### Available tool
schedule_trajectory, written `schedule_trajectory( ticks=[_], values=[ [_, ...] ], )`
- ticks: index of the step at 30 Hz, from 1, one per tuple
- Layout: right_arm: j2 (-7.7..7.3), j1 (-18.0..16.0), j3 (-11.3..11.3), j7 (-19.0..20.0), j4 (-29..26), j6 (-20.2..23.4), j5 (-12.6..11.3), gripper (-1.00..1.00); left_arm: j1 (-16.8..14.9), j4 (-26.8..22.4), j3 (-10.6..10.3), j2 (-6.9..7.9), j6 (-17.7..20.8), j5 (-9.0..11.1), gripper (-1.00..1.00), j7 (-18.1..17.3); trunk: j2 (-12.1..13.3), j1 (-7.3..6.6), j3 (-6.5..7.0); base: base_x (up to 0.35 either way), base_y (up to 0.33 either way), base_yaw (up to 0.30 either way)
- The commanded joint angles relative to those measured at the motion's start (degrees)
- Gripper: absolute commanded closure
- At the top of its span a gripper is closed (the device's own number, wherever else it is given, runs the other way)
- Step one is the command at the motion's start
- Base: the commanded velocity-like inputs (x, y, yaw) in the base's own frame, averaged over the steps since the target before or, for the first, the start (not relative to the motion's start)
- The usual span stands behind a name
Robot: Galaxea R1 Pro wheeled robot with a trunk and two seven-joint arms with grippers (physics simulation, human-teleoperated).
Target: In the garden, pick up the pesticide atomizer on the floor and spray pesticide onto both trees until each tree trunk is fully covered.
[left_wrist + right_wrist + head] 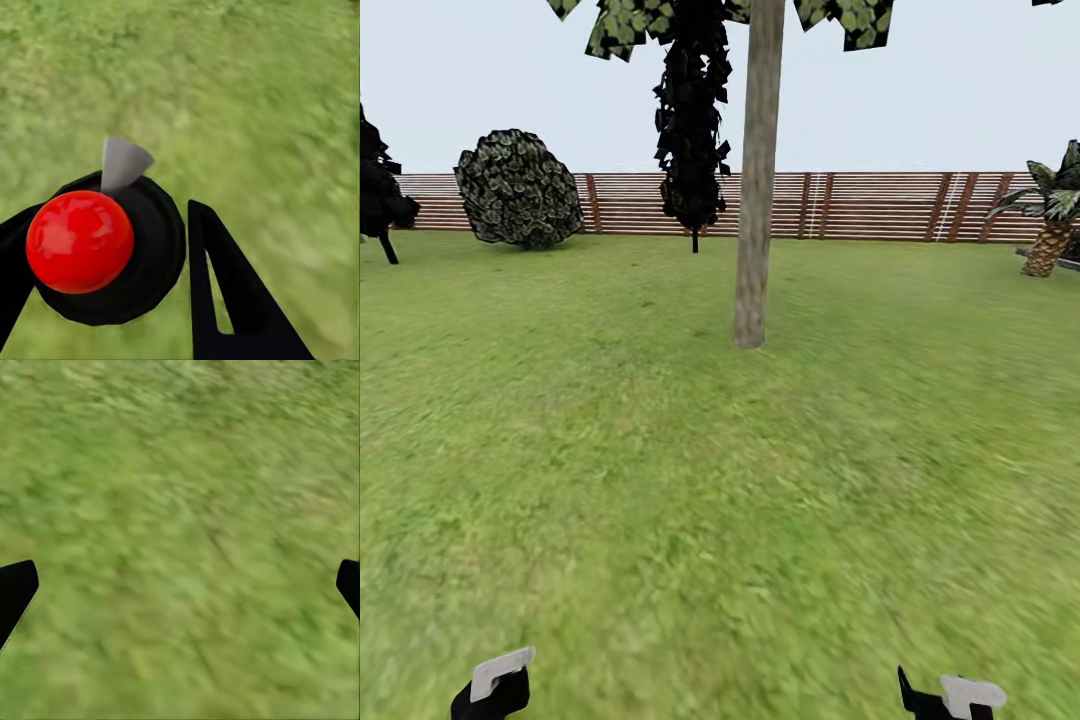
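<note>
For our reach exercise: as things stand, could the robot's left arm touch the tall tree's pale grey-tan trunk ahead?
Probably not. The left gripper, shut on a red-knobbed black atomizer, sits low by the robot, while the trunk stands well ahead across open green lawn; nothing blocks it.

The tree (756,170) ran off the top edge of the head view, its crown mostly cut away. A palm (1052,215) was clipped by the right edge, and a dark tree (380,195) by the left. Both arms showed as scraps at the bottom edge. In the left wrist view, the sprayer (105,244) hid the left claw (112,262) partly; its body under the red cap could not be made out. The grass (180,510) was blurred.
</note>
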Motion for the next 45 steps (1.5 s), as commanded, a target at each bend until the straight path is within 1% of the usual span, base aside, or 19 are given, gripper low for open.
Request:
schedule_trajectory(
  ticks=[1,45],
  values=[
    [-0.01,0.0,0.1,0.0,0.0,-0.2,-0.3,-1.0,0.0,0.0,-0.1,0.01,-0.2,0.2,1.0,0.1,0.0,0.03,-0.05,0.338,0.0,0.0],
    [-0.01,0.0,0.1,0.0,0.0,-0.2,-0.3,-1.0,0.0,0.0,-0.1,0.01,-0.2,0.2,1.0,0.1,0.0,0.03,-0.05,0.338,0.0,0.0]
  ],
)
